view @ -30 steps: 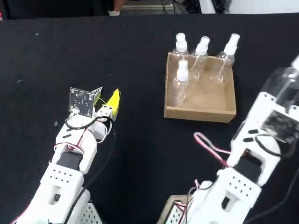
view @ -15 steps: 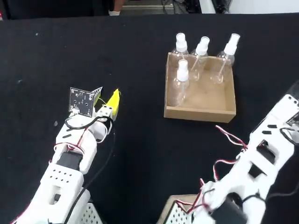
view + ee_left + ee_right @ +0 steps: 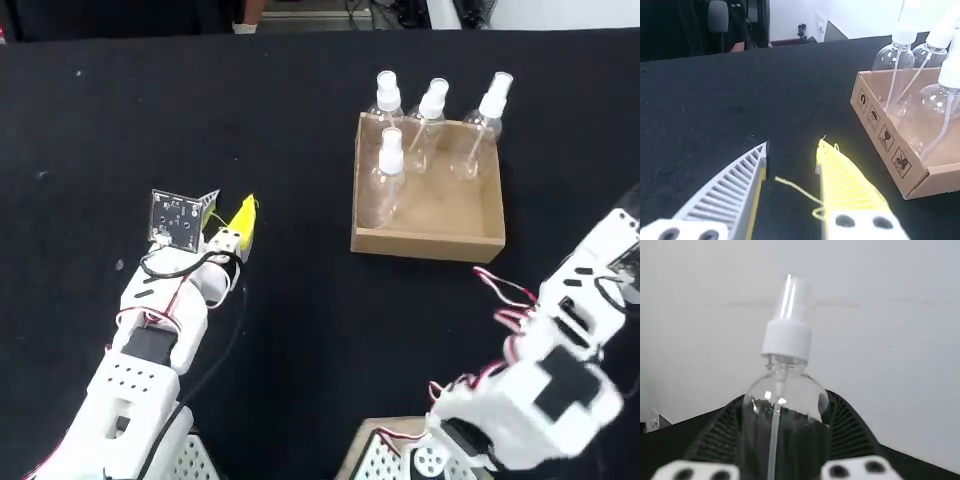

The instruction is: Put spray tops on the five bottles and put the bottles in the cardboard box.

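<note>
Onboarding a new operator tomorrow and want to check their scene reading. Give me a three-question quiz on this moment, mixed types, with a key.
1. How many bottles stand in the cardboard box?
2. True or false: the left jaws are shut on a bottle.
3. The bottle in the right jaws: A) has no top; B) wears its spray top; C) lies in the cardboard box.

Key: 1. Four. 2. False; the left jaws are open and empty. 3. B.
</note>
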`<control>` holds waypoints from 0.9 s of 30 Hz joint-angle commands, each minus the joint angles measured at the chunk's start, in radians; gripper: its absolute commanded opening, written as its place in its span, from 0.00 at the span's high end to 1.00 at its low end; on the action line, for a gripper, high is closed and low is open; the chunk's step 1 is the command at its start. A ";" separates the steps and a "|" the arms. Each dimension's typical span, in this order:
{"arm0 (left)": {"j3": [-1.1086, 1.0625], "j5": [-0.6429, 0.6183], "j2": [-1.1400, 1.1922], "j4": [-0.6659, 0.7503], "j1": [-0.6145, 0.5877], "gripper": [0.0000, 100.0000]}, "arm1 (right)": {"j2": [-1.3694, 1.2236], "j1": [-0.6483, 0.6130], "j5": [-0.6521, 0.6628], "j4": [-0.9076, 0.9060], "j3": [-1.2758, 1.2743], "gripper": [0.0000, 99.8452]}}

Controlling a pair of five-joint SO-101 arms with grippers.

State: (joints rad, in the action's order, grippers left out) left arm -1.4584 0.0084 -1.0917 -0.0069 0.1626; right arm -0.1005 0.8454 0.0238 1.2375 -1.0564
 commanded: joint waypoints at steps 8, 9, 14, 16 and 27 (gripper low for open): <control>0.016 -0.002 -0.005 0.023 0.008 0.84 | -0.360 0.015 0.003 0.272 0.252 0.99; 0.016 -0.002 -0.005 0.023 0.008 0.84 | -0.389 0.015 0.003 0.281 0.275 0.99; 0.016 -0.002 -0.005 0.023 0.007 0.84 | -0.518 0.017 0.003 0.350 0.363 0.99; 0.016 -0.002 -0.005 0.023 0.007 0.84 | -0.561 0.017 0.003 0.376 0.394 0.99; 0.016 0.000 -0.005 0.023 0.007 0.84 | -0.776 0.043 0.003 0.384 0.584 0.99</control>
State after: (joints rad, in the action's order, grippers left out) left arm -1.4584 0.0084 -1.0917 -0.0069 0.1626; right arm -0.8661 0.8669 0.0238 1.5888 -0.5485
